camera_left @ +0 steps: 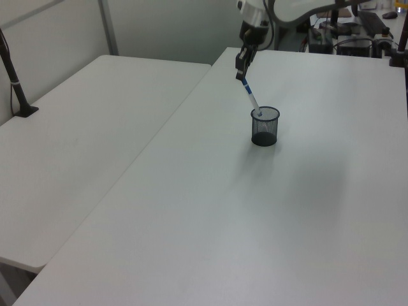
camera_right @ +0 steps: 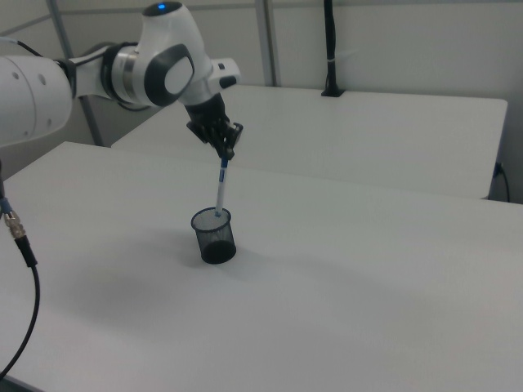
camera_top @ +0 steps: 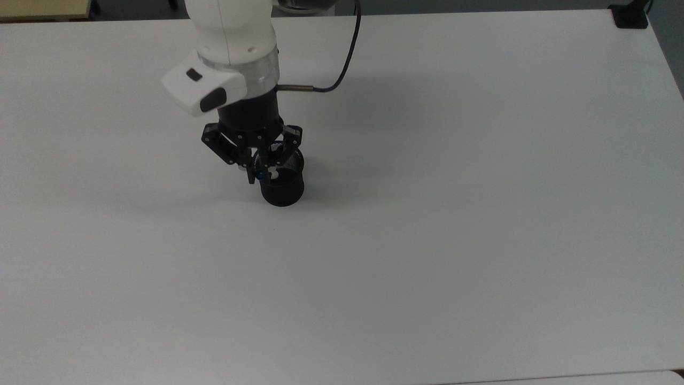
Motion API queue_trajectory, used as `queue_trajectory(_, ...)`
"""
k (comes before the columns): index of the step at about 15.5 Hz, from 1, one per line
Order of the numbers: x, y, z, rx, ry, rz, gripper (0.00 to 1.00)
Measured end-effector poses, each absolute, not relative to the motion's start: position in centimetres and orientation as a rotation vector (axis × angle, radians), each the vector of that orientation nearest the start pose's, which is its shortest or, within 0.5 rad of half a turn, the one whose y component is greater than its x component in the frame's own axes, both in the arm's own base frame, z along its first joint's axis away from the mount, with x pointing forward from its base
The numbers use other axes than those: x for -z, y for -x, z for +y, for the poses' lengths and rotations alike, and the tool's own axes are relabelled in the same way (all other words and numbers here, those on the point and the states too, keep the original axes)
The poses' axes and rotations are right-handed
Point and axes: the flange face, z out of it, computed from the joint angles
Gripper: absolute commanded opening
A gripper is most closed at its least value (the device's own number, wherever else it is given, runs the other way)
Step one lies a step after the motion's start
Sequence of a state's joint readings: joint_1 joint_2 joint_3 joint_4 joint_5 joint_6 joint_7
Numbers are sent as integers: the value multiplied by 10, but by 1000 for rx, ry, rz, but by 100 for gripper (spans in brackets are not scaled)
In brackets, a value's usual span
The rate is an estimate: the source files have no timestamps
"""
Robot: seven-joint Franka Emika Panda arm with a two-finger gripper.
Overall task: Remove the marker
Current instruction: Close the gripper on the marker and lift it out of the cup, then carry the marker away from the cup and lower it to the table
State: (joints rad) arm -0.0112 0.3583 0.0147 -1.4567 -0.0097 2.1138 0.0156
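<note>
Black mesh forms the pen cup (camera_right: 214, 237) standing on the white desk (camera_right: 368, 269). The marker (camera_right: 221, 188) rises tilted from it, its lower end at the rim. Above, the gripper (camera_right: 225, 147) has its fingers clamped on the marker's blue cap end.

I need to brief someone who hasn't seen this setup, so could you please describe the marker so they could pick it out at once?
On the large white table stands a small black mesh cup under the robot's gripper. The marker hangs slanted from that gripper, its lower end just at the cup's rim. It is the one slim white stick with blue at the gripped end, unlike the squat dark cup.
</note>
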Motion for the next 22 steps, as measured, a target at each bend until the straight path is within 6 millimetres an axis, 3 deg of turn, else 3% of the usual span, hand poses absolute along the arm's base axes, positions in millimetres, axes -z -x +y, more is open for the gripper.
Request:
queue_trajectory(5, -574, -678, 2, 597, 3051, 56, 0)
queue_trajectory(8, -580, -664, 18, 484, 3045, 33, 0)
queue_trajectory(10, -575, -655, 43, 354, 3027, -11, 0)
queue_trajectory(14, -556, -634, 107, 99, 2993, -117, 0)
queue_trajectory(16, -533, -627, 145, -28, 2998, -183, 0)
queue_trajectory(19, -480, -624, 193, -178, 3003, -280, 0)
queue_trajectory(22, -424, -620, 224, -318, 3007, -338, 0)
